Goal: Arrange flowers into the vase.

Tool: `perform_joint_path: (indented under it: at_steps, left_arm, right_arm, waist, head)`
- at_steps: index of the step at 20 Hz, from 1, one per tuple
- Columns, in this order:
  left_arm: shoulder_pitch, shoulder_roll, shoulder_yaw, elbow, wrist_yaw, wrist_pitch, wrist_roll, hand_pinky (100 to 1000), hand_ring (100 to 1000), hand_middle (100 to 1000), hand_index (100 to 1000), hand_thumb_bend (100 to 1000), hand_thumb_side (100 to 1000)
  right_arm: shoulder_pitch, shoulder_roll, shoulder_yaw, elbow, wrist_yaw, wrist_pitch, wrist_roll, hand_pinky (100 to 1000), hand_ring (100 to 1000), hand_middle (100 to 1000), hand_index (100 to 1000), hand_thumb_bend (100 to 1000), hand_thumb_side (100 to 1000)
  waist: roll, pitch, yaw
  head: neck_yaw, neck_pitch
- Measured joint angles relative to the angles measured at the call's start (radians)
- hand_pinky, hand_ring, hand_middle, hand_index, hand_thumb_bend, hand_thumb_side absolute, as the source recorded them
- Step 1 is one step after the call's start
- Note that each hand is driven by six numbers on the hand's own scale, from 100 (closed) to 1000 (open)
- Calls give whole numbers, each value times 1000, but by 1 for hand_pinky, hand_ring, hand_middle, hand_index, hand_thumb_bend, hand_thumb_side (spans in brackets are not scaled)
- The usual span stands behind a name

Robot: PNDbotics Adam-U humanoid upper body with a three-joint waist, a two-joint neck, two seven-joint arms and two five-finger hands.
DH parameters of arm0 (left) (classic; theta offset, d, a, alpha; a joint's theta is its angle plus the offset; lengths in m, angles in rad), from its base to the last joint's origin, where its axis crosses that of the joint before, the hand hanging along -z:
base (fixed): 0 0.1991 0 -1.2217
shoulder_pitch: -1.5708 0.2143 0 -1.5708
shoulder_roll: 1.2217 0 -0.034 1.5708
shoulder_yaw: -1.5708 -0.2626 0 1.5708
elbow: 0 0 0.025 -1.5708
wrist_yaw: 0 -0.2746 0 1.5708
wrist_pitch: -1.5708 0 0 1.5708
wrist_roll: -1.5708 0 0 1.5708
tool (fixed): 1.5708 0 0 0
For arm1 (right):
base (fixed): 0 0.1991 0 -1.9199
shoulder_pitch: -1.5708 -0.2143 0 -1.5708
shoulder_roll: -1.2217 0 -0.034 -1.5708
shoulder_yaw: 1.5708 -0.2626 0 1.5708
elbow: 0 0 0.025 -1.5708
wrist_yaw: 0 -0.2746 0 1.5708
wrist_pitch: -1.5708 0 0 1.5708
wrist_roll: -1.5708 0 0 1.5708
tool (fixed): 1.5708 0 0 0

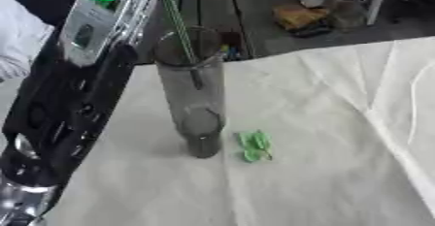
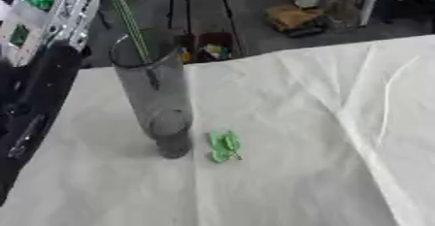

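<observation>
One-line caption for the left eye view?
Robot's left arm raised beside a clear vase holding a green stem, loose green leaves on the white cloth.

You have one clear vase (image 1: 193,94), one green stem (image 1: 176,21) hanging in it — and one small green leaf sprig (image 1: 255,146) beside it.

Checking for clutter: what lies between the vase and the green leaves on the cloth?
Nothing: only bare white cloth separates the vase from the green leaves, clearest in the left eye view.

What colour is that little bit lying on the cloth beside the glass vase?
Bright green, like small leaves; the left eye view shows it best.
</observation>
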Motion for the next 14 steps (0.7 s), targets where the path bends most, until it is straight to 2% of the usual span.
perform_joint_path:
  at_steps: [1,2,9,14]
  left_arm:
    - [0,0,-1,0,0,-1,1,100,112,100,112,100,817]
    - [0,0,-1,0,0,-1,1,100,155,128,131,100,860]
    - [11,0,-8,-24,-42,-10,10,100,158,132,134,100,863]
    - [22,0,-16,-25,-75,-2,2,100,228,191,186,100,870]
  right_arm:
    - [0,0,0,0,0,0,0,470,457,358,639,100,913]
    - [0,0,0,0,0,0,0,470,457,358,639,100,912]
    - [-1,0,0,0,0,1,-1,470,457,358,639,100,912]
    - [-5,0,0,0,0,1,-1,470,457,357,640,100,917]
  waist:
    - [0,0,0]
    - [0,0,0]
    - [0,4,1]
    - [0,5,4]
  head:
    - [0,0]
    - [0,0]
    - [-2,-9]
    - [-4,-9]
